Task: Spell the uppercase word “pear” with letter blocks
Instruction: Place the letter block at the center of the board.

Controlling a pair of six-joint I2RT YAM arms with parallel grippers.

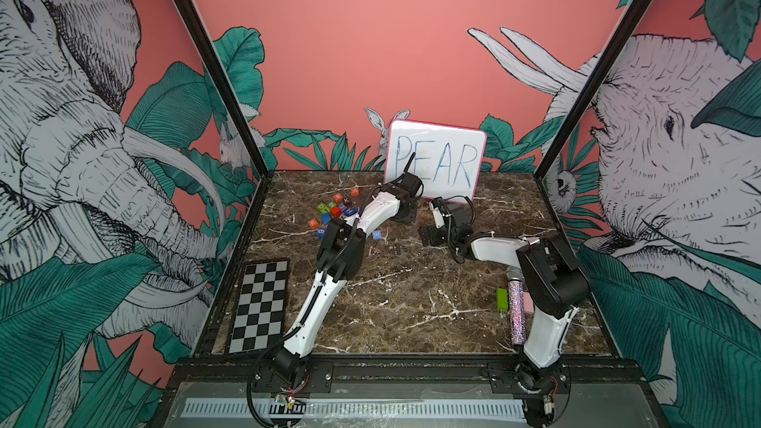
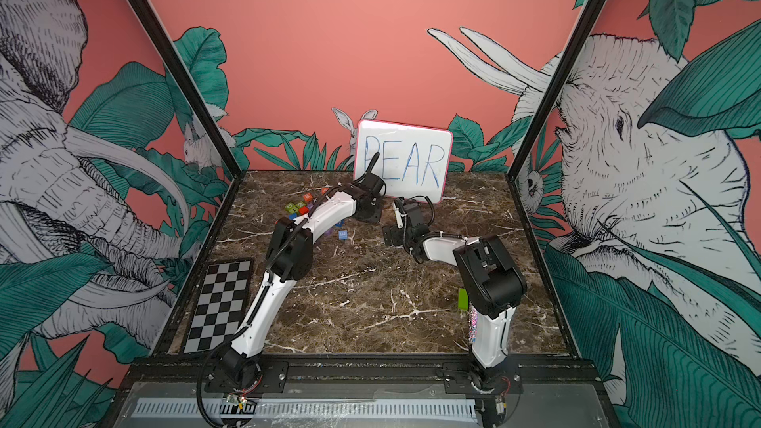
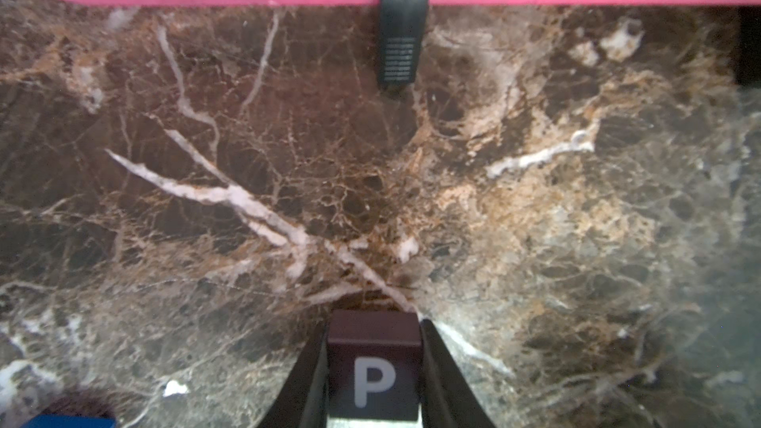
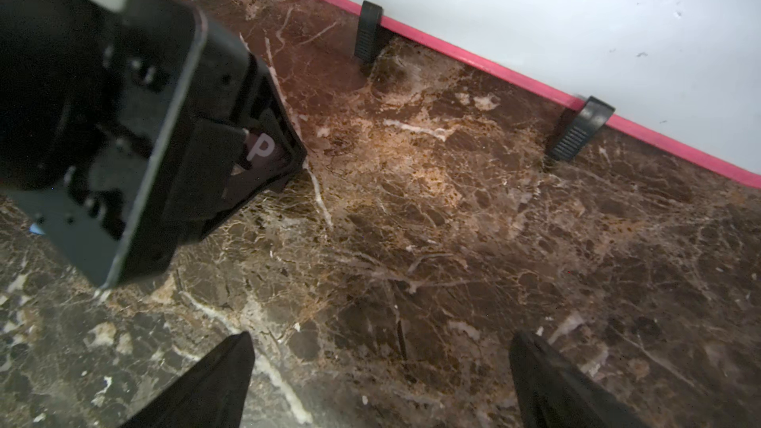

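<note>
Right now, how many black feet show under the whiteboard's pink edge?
2. One foot sits near the whiteboard's rounded corner, the second foot farther along the edge. The board runs out of the right wrist view, so another may be hidden.

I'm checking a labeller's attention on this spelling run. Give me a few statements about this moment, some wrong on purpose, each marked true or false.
1. The left pincer is shut on the maroon P block. True.
2. The right pincer grips a block. False: its jaws stand open with nothing between them.
3. The whiteboard reads PEAR in blue. True.
4. Four blocks stand in a row before the whiteboard. False: only the maroon P block is there, and the other letter blocks lie scattered to the robot's left.
5. A checkerboard lies flat at the robot's left. True.
</note>
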